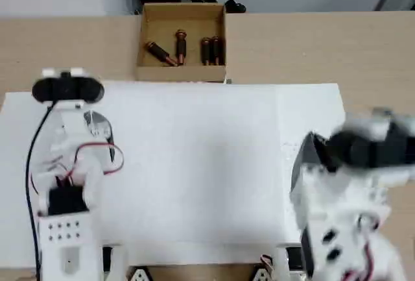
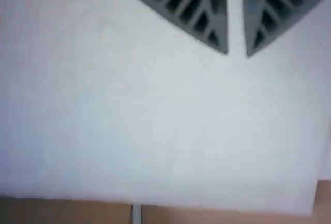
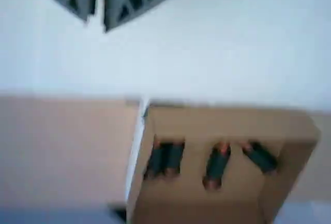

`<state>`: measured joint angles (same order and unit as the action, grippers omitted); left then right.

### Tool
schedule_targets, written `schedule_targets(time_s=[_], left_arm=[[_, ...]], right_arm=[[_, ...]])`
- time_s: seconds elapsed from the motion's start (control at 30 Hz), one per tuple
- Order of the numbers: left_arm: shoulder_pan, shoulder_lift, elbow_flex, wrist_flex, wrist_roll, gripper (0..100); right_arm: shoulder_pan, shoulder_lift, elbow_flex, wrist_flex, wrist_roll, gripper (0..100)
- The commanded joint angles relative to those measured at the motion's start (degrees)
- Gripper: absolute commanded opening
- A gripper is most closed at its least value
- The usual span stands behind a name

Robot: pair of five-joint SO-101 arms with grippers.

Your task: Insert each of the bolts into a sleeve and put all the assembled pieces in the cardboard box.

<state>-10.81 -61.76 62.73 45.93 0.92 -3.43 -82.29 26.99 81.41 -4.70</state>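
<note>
Brown cardboard box, bench's far edge: four copper bolts in dark sleeves. Left end effector, right end effector: pressed together, unladen. Task seemingly complete; park arms.

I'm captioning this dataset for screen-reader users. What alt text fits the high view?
Four assembled pieces lie in an open cardboard box near the far edge of the wooden table. Nearer, a white sheet covers it, with two robot arms above its sides.
</note>
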Motion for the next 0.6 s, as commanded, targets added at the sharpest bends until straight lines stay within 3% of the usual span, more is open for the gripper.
schedule_targets(time_s=[0.0,0.07,0.23,0.4,0.57], left_arm=[[-0.62,-9.85,4.26,-2.29,0.0,1],[-0.79,-15.03,7.87,-2.46,0.0,1],[-0.88,-27.08,16.22,-1.93,-4.66,1],[-0.88,-38.95,27.3,-1.49,-14.15,1],[-0.88,-41.67,33.36,1.23,-15.65,1]], right_arm=[[0.75,-20.62,19.96,-10.15,4.48,0.2],[1.1,-22.81,25.14,-10.42,5.1,0.2],[3.82,-16.4,28.48,-13.05,-3.52,0.2],[2.33,-21.05,38.95,-12.97,3.78,0.2],[2.59,-21.58,47.21,-12.97,8.09,0.2]])
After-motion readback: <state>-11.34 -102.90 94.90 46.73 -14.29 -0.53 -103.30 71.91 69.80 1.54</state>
